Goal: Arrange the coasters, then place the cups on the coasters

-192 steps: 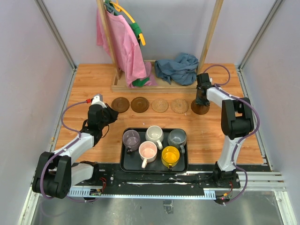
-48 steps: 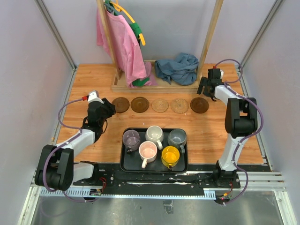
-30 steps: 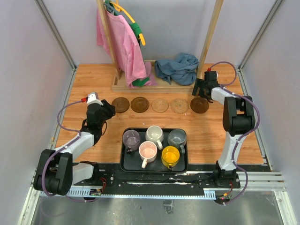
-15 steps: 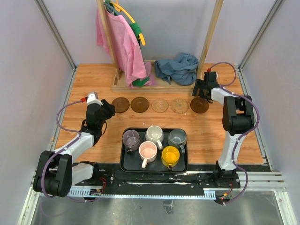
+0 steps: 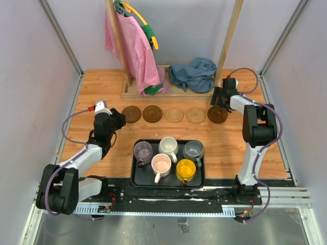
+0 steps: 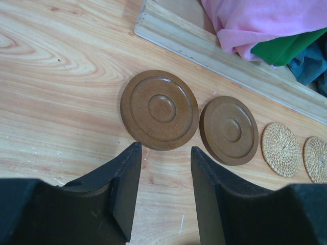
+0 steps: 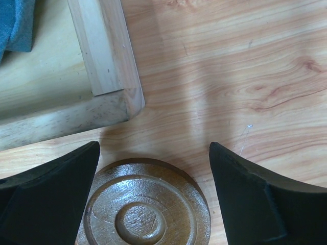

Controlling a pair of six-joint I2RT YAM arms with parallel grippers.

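Five coasters lie in a row on the wood table: dark brown [image 5: 131, 113], dark brown [image 5: 152, 113], woven tan [image 5: 174, 114], woven tan [image 5: 195, 115], dark brown [image 5: 217, 115]. Five cups stand in the black tray [image 5: 137, 176]: purple-grey [image 5: 142, 151], white [image 5: 168, 147], grey-blue [image 5: 193, 150], pink [image 5: 161, 165], yellow [image 5: 186, 169]. My left gripper [image 6: 166, 149] is open and holds nothing, just short of the leftmost coaster [image 6: 160, 109]. My right gripper [image 7: 153, 148] is open wide, with the rightmost coaster [image 7: 145, 204] lying flat beneath it, untouched.
A wooden rack base [image 5: 153, 94] runs behind the coaster row, and its corner [image 7: 110, 97] is close to my right gripper. A pink garment [image 5: 134, 51] hangs from the rack, and a blue cloth [image 5: 194, 74] lies on its base. Walls enclose the table on three sides.
My right gripper has opened and is just behind the rightmost dark coaster. My left gripper shifted slightly. Over the last second almost nothing moved.
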